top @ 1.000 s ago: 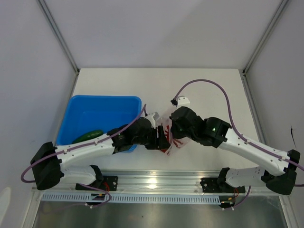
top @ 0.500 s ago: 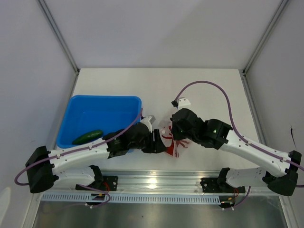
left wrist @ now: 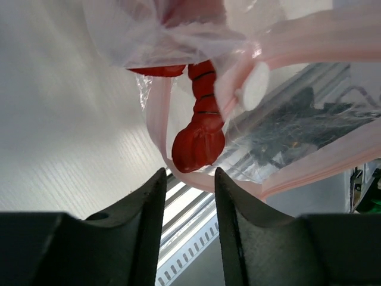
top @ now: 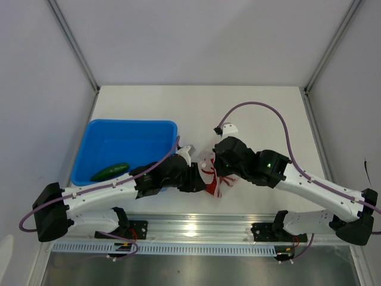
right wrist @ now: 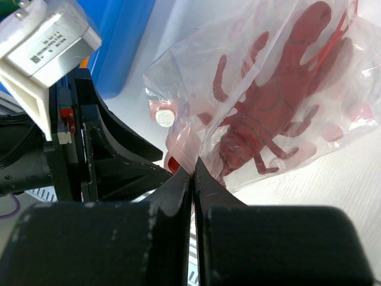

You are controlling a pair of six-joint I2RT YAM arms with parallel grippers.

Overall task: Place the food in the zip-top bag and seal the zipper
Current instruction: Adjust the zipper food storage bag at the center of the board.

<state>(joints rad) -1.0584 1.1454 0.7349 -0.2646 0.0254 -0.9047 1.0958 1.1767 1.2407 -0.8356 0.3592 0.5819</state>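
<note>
Left wrist view: we see the left gripper point(left wrist: 189, 174), newly narrowed yet unclosed, at the pale pink zipper strip point(left wrist: 333, 33) of the clear crinkly plastic bag point(left wrist: 280, 125), which the right gripper point(right wrist: 191, 170) pinches; sealing seems to begin.

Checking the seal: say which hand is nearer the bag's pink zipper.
Right. The right hand is shut on the zipper; the left hand is open, the zipper just ahead of it.

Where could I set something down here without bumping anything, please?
Bare: the far table behind the blue tray, and the tray floor beyond the green vegetable. Crowded: front centre, where the left end effector and right end effector meet at the bag.
</note>
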